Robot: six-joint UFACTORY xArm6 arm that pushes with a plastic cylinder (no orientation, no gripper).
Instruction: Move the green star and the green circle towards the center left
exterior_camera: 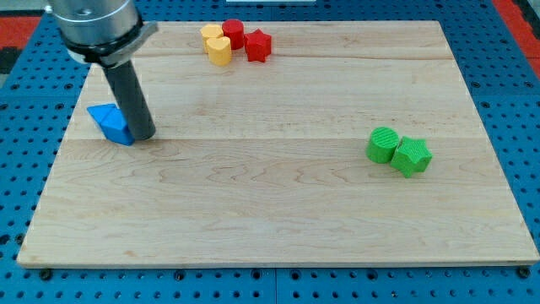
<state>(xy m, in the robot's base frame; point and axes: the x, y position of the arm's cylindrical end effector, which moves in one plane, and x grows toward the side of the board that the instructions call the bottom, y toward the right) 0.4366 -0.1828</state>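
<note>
item: wooden table (278, 219), pale planks, set on a blue perforated base (523, 101).

claw: none fitted, so nothing is open, shut or held; the arm ends in a dark rod. my tip (142, 135) rests on the table at the view's left, touching or just beside the right face of the blue block (110, 122), whose shape i cannot make out for certain.

task pieces: green circle (383, 144) and green star (412, 156), touching each other, at the view's right, a little below mid-height. both well apart from my tip.

other pieces: two yellow blocks (216, 45), a red cylinder (233, 34) and a red star (257, 46), clustered at the view's top, left of centre.

status, judged: push not yet begun; the tip stands on the wrong side of the pair.

handling note: the tip should travel round to the view's right of the green star, passing below or above the pair without clipping it. push leftward along the line through both centres, so the star drives the circle ahead. the circle may roll off line; keep strokes short and re-centre. stop short of the blue block.
</note>
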